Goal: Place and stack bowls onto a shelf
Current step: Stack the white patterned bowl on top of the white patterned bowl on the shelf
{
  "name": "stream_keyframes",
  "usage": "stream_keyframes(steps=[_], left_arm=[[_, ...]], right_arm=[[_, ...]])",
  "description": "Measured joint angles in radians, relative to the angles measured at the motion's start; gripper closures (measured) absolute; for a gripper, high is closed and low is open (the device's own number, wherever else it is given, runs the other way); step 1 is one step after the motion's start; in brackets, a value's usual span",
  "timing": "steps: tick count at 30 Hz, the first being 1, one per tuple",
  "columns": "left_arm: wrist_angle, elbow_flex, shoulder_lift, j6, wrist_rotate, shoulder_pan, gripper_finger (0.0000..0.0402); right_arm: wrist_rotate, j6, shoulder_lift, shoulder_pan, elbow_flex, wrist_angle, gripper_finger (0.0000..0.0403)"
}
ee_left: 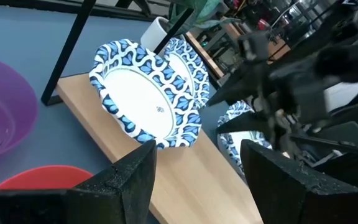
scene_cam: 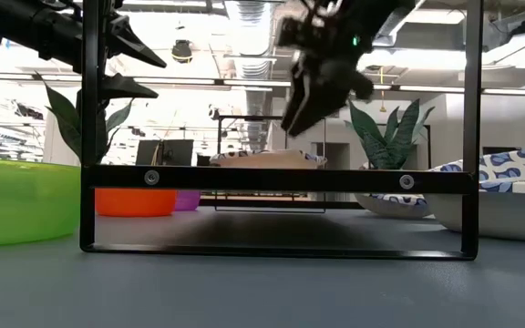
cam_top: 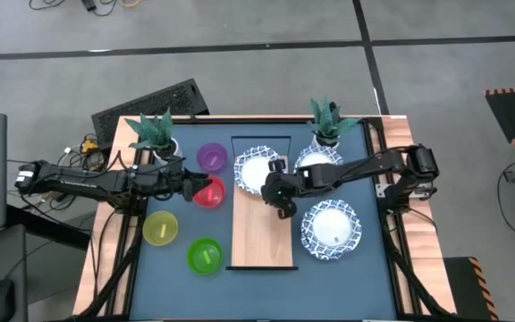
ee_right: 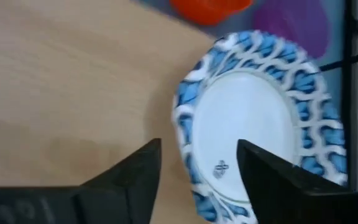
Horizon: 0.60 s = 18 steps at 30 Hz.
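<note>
Hovering right hand [cam_top: 281, 199] wide above shelf [cam_top: 262, 237]; patterned bowl [cam_top: 259, 170] at far end.

The blue table [cam_top: 150, 268] carries the shelf [cam_top: 259, 237], four plain bowls, two patterned bowls [cam_top: 331, 229] and two pots (a third patterned bowl [cam_top: 257, 170] sits on the shelf).

No legible text, labels, brands or numbers found. One small dark mark sits inside the white bowl [ee_right: 253, 130], centre right of the right wrist view; it cannot be read.
</note>
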<state>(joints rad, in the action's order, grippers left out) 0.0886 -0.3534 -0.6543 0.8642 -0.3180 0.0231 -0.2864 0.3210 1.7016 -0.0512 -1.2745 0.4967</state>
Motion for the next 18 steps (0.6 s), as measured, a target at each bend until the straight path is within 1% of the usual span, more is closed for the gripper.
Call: stream_keyframes(steps=[2,5,10,12,14,16,18], left_arm=[[0.003,0.0,0.001,0.012,0.0,0.0,0.0184],[0.019,0.0,0.0,0.014,0.0,0.0,0.0184],[0.049,0.0,0.003,0.013,0.001,0.0,0.0184],[0.049,0.0,0.003,0.013,0.0,0.0,0.0184],[0.049,0.0,0.003,0.013,0.0,0.0,0.0184],[0.049,0.0,0.002,0.013,0.001,0.0,0.0184],[0.049,0.0,0.002,0.013,0.0,0.0,0.0184]], right_arm=[[0.0,-0.053,-0.037,0.0,-0.032,0.075,0.0151],[-0.003,-0.179,-0.108,0.007,-0.084,0.181,0.0148],[-0.02,-0.515,-0.269,0.032,-0.095,0.404,0.0148],[-0.064,-0.665,-0.334,0.035,-0.081,0.533,0.0148],[-0.129,-0.822,-0.391,0.028,-0.056,0.678,0.0148],[-0.208,-1.004,-0.457,0.003,-0.003,0.79,0.0148],[-0.27,-1.199,-0.527,-0.031,0.069,0.859,0.0148]])
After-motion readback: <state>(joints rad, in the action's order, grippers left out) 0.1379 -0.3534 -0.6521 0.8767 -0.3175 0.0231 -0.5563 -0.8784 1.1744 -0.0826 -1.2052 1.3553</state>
